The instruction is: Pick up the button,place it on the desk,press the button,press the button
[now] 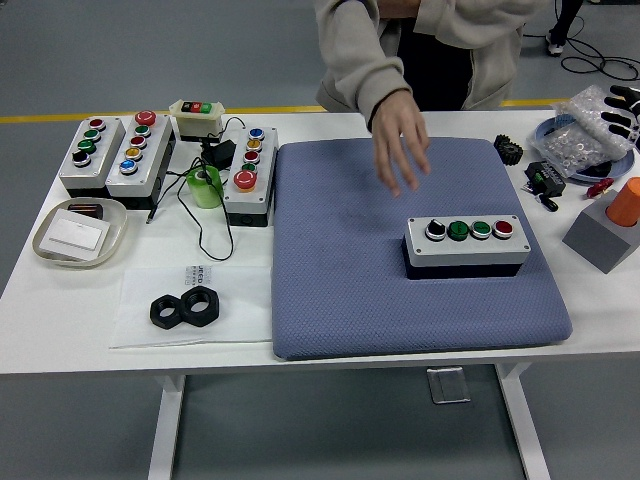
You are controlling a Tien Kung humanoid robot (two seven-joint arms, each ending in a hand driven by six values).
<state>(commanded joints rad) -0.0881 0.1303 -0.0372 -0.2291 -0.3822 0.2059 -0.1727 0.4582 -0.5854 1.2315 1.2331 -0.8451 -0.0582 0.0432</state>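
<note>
A grey button box (467,241) with a black knob, two green buttons and a red button sits on the blue mat (350,290), right of its centre. A person at the far side holds a spread hand (401,138) above the mat, a little behind and left of the box, not touching it. Only the black fingers of my right hand (622,104) show at the right edge, lying loosely spread on a bag of small parts and holding nothing. My left hand is out of view.
Three more button boxes (92,152) (140,148) (250,172) and a small one (197,118) stand at the back left with a green tape roll (205,186). Two black nuts (185,310) and a tray (80,233) lie front left. A grey block with an orange cylinder (606,228) stands right.
</note>
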